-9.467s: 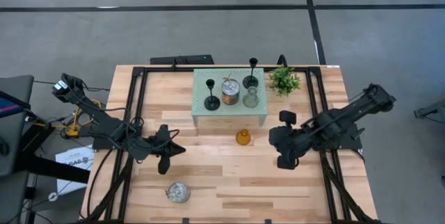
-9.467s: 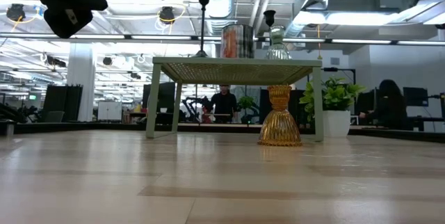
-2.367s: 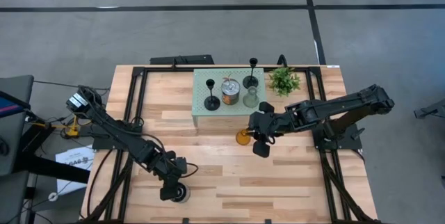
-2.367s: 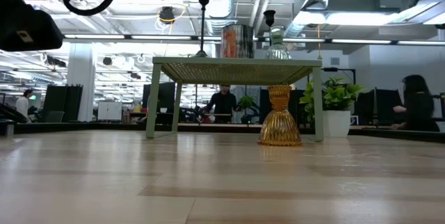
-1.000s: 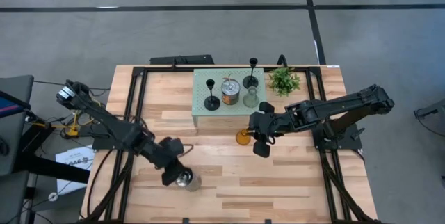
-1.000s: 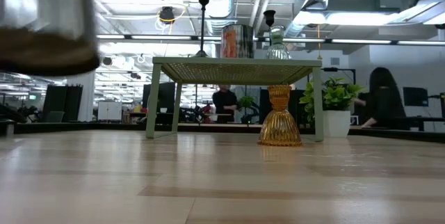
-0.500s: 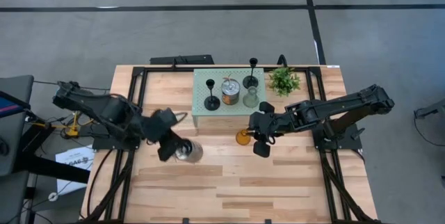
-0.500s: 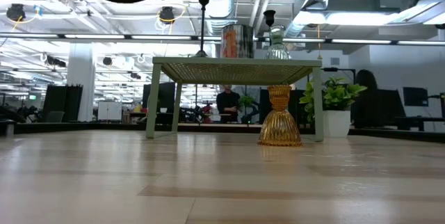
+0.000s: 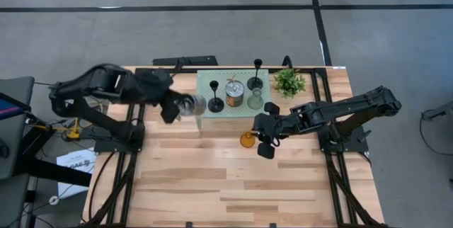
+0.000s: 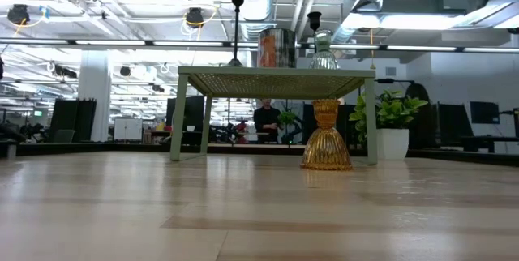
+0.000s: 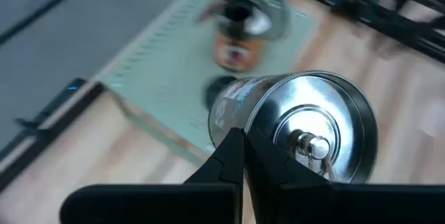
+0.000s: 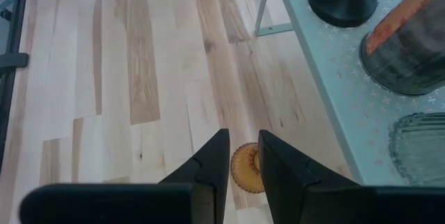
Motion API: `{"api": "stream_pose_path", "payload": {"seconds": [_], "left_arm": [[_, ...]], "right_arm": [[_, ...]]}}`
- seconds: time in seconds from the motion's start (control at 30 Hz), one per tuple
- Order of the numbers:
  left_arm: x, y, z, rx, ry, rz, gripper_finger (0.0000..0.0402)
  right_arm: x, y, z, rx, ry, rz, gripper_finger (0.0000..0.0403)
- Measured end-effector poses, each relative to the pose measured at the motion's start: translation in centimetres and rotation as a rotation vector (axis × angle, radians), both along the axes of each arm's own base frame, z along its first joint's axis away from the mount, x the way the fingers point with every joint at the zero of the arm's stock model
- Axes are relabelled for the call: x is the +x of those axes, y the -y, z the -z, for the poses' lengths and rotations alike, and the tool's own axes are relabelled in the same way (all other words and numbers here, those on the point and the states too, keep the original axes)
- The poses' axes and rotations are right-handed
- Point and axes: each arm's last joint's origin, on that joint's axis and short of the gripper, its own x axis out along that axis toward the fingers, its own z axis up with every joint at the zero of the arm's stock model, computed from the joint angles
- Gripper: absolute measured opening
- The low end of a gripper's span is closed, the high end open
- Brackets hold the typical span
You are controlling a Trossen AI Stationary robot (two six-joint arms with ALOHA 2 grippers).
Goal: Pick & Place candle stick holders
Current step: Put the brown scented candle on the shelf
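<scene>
The left end effector [image 9: 185, 107] is closed on the rim of a silvery cup [image 9: 191, 105], carrying it in the air beside the left end of the pale green stand [image 9: 205, 118]. In the left wrist view the fingers [image 11: 233, 156] pinch the cup's [image 11: 299, 123] rim, and the cup lies tipped on its side with its open mouth and centre spike facing the camera. In the low view the held cup shows, above the stand's [image 10: 276, 79] left edge.

The right end effector [image 9: 256, 137] hangs high above the amber holder [image 9: 246, 141], which stands on the table [image 9: 233, 185] just in front of the stand, toward its right end. In the right wrist view the fingers [image 12: 212, 158] are a little apart, with the amber holder [image 12: 245, 168] below and between their tips; they do not touch it. In the low view the amber holder [image 10: 326, 136] rests on the table in front of the stand's right legs.

On the stand are a black stemmed holder [image 9: 215, 98] near its left front, a second silvery cup [image 9: 234, 91] with an orange label at the middle, a clear glass holder [image 9: 255, 100] to its right, and another black stemmed holder [image 9: 257, 73] toward the far right corner. A small potted plant [image 9: 289, 81] stands on the table just past the stand's right end, near the far edge.
</scene>
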Motion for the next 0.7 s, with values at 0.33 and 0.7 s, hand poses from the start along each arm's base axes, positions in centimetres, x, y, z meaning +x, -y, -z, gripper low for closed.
{"api": "stream_pose_path", "payload": {"seconds": [0.33, 0.7], "left_arm": [[2.0, -3.4, 1.2, 0.107, -0.183, -0.105, 0.0003], [5.1, -9.3, 1.4, 0.105, -0.129, -0.088, 0.0004]], "right_arm": [[0.0, 0.0, 0.0, 0.0, 0.0, 0.002, 0.007], [0.0, 0.0, 0.0, -0.013, 0.0, 0.013, 0.007]]}}
